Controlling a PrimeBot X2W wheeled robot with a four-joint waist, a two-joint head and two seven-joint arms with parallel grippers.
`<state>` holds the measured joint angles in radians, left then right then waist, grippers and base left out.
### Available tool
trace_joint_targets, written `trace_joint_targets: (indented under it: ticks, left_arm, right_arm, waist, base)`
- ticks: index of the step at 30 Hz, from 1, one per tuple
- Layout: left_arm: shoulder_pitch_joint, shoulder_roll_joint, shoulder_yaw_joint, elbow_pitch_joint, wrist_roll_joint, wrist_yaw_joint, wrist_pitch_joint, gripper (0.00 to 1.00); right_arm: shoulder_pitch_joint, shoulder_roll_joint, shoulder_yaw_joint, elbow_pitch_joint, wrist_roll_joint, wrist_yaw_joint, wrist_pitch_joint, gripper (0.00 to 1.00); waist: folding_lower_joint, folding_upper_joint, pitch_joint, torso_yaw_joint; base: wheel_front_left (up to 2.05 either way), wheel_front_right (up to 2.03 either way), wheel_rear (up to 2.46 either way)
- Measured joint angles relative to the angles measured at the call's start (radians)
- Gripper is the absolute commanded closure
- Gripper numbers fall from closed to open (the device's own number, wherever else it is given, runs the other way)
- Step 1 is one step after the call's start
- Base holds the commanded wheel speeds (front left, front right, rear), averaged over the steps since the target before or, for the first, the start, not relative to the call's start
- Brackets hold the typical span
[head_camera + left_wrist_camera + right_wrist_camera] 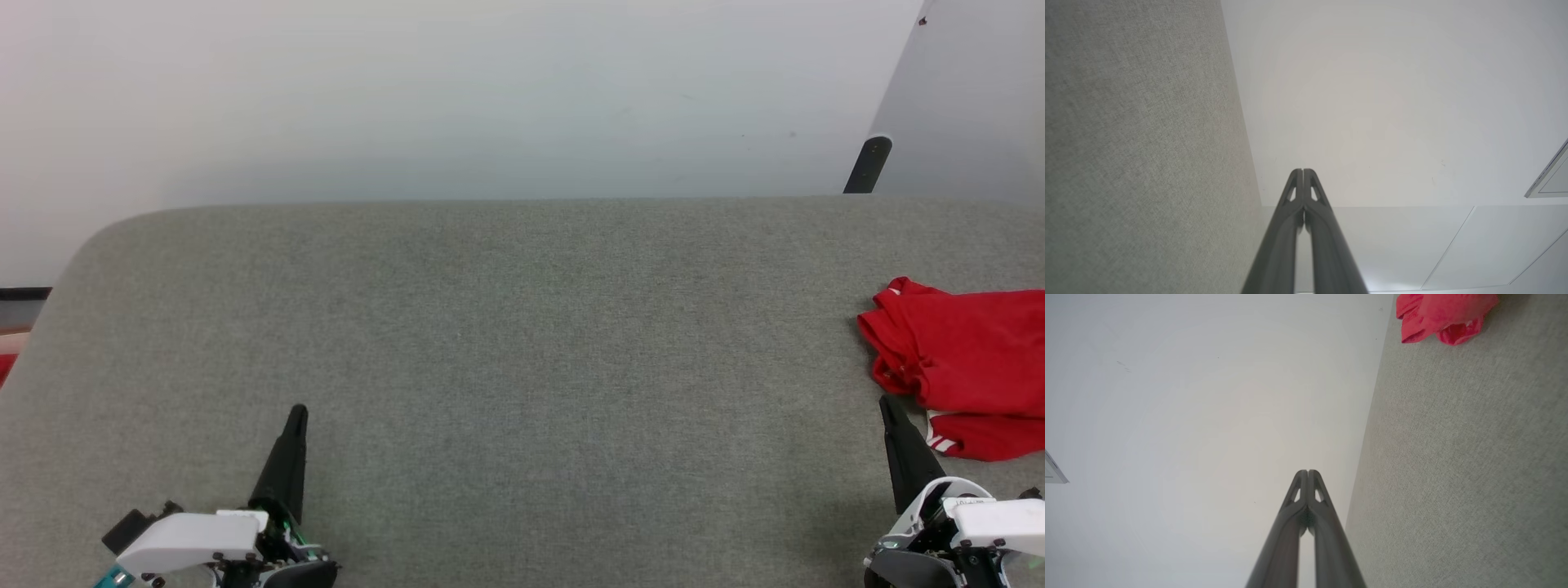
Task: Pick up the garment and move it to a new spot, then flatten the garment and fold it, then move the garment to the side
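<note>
At the near edge of the broad grey woven-fabric surface (522, 343), the left gripper (296, 412) hovers over its near-left part. Its two long dark fingers are pressed together and hold nothing. The right gripper (887, 402) sits over the near-right part of the surface, its fingers likewise closed and empty. Just beyond the right gripper's tip, the garment (971, 359), a folded bright red jersey with white-striped trim, lies on the surface's right side and runs past the head view's right border. Beyond the surface's far edge stands a pale plain wall (490, 98).
</note>
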<state>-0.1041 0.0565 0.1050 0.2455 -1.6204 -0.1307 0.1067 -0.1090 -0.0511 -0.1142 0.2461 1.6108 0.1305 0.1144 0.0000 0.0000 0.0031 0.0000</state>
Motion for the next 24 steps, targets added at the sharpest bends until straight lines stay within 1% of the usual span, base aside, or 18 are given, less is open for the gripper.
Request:
trace_joint_targets:
  ticks: [24]
  left_arm:
    - [0.000,-0.002,0.002,0.000,0.001,0.000,0.004,1.00]
  right_arm:
    - [0.000,0.000,0.000,0.000,0.000,0.000,0.000,1.00]
  waist:
    - [0.0000,0.0000,0.000,0.000]
  base:
    - [0.00,0.00,0.00]
